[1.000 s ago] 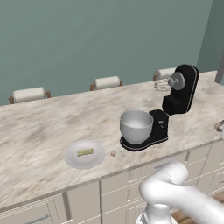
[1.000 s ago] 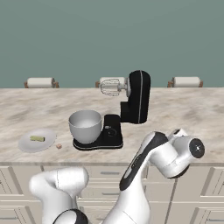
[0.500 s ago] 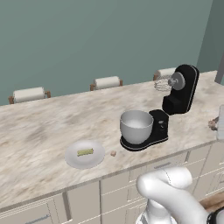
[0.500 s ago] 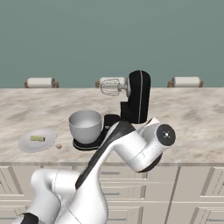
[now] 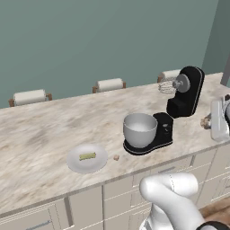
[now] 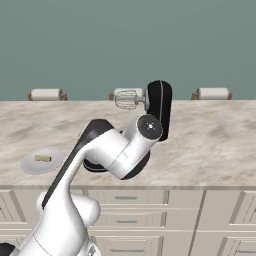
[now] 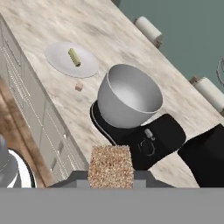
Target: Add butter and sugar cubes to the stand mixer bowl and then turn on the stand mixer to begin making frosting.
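A round flat white plate (image 5: 75, 164) sits near the front edge of the marbled beige tabletop (image 5: 45, 130), left of the middle. One pale yellow-green butter stick (image 5: 87, 156) lies flat across the plate's centre. Just beside the plate's right rim, on the bare tabletop and apart from the plate, lies one tiny tan loose sugar cube (image 5: 116, 157).

Right of that stands the single glossy black stand mixer (image 5: 186, 92). Its flat base runs toward the front edge and its head is tilted back, with the wire whisk (image 5: 166, 86) raised clear. One deep silver-grey metal mixer bowl (image 5: 140, 129) sits upright on the left part of that base, its pale inside facing up.

Furthest right, near the tabletop's right end, hangs the gripper (image 5: 210, 122). Its jaws are closed on a second tan speckled held sugar cube (image 5: 206, 121). In the hand view this held cube (image 7: 110, 164) sits squarely between the two dark fingertips, one against each side. The bowl (image 7: 129, 94) is ahead of it, and the plate (image 7: 59, 57), butter (image 7: 74, 57) and loose cube (image 7: 78, 86) are farther off. The held cube is well apart from the bowl, to the right of the mixer.

The count is two sugar cubes, one butter stick, one plate, one bowl and one mixer. Three white rolls (image 5: 30, 96) stand along the far edge.
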